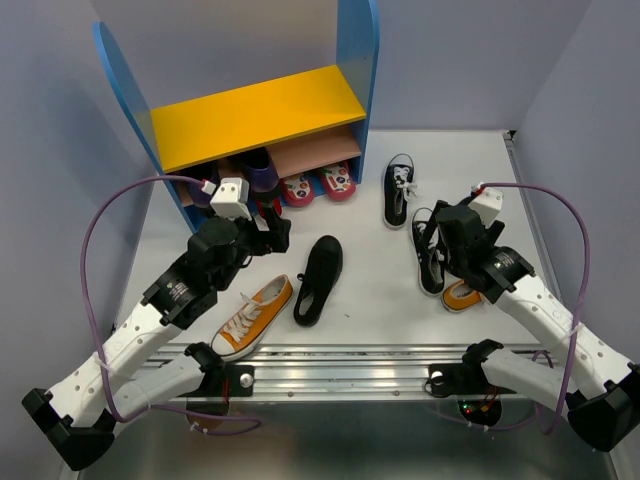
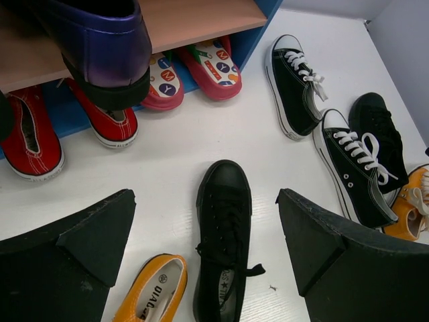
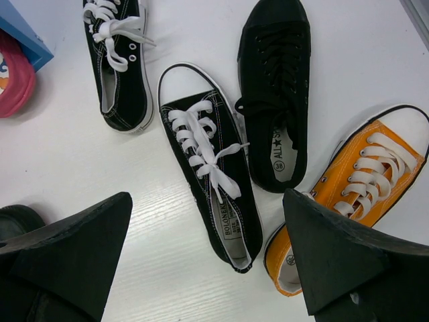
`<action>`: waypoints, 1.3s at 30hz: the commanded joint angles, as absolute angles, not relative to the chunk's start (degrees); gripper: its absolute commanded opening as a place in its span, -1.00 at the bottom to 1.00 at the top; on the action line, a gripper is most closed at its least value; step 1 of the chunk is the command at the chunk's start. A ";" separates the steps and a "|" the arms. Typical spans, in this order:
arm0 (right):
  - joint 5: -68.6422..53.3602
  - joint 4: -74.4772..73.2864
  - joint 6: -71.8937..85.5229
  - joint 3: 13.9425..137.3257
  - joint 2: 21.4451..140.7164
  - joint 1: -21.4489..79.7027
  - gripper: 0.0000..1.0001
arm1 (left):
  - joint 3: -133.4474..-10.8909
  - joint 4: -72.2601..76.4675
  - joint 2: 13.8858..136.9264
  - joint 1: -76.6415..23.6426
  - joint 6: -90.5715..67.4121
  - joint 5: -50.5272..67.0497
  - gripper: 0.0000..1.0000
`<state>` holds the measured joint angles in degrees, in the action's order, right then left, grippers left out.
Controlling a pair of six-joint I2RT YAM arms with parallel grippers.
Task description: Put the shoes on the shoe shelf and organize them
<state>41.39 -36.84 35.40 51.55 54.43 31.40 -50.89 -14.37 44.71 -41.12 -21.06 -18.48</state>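
Note:
The shoe shelf (image 1: 262,107) stands at the back left, its yellow top board bare. My left gripper (image 1: 272,230) is open in front of its lower tier. In the left wrist view the gripper (image 2: 208,241) hangs above an all-black shoe (image 2: 224,228), with an orange sneaker (image 2: 151,292) beside it. My right gripper (image 1: 437,240) is open and empty. In the right wrist view the gripper (image 3: 208,251) is over a black canvas sneaker (image 3: 211,168). Around that sneaker lie its mate (image 3: 120,60), another all-black shoe (image 3: 278,87) and an orange sneaker (image 3: 355,181).
A purple shoe (image 2: 100,40) sits on the pinkish lower board (image 1: 318,152). Red shoes (image 2: 107,124) and red patterned shoes (image 2: 211,67) stand on the shelf's blue bottom board. Grey walls close in the sides. A metal rail (image 1: 340,355) runs along the near edge.

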 commanded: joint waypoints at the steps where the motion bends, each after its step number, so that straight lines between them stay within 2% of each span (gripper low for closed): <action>1: 43.07 -35.07 36.56 51.33 53.35 31.20 1.00 | -53.26 -12.48 43.95 -40.87 -19.42 -18.11 0.98; 9: 42.19 -35.07 36.56 51.33 53.18 31.20 1.00 | -53.26 -13.27 44.64 -40.87 -19.25 -16.09 0.98; 13: 41.92 -35.51 37.18 50.63 52.38 31.20 1.00 | -55.81 -19.76 51.83 -41.22 -21.09 -11.79 0.98; 17: 42.01 -35.51 38.05 50.19 51.68 31.20 1.00 | -53.63 -19.78 52.74 -43.67 -24.78 -12.74 0.95; 20: 42.10 -35.51 38.14 50.27 51.50 31.20 1.00 | -51.16 -20.12 52.21 -44.65 -27.24 -13.36 0.72; 22: 42.19 -35.51 38.14 50.36 51.42 31.20 1.00 | -48.27 -21.78 51.25 -45.00 -31.80 -14.67 0.34; 25: 41.84 -35.51 38.32 50.36 51.24 31.20 1.00 | -45.53 -25.12 50.10 -45.44 -39.44 -16.16 0.21; 30: 40.61 -34.45 38.58 50.19 52.82 31.20 1.00 | -42.54 -28.65 49.57 -46.49 -49.73 -21.62 0.25; 39: 39.11 -34.28 38.50 50.89 53.79 31.20 1.00 | -44.47 -37.53 56.33 -46.67 -68.73 -27.68 0.33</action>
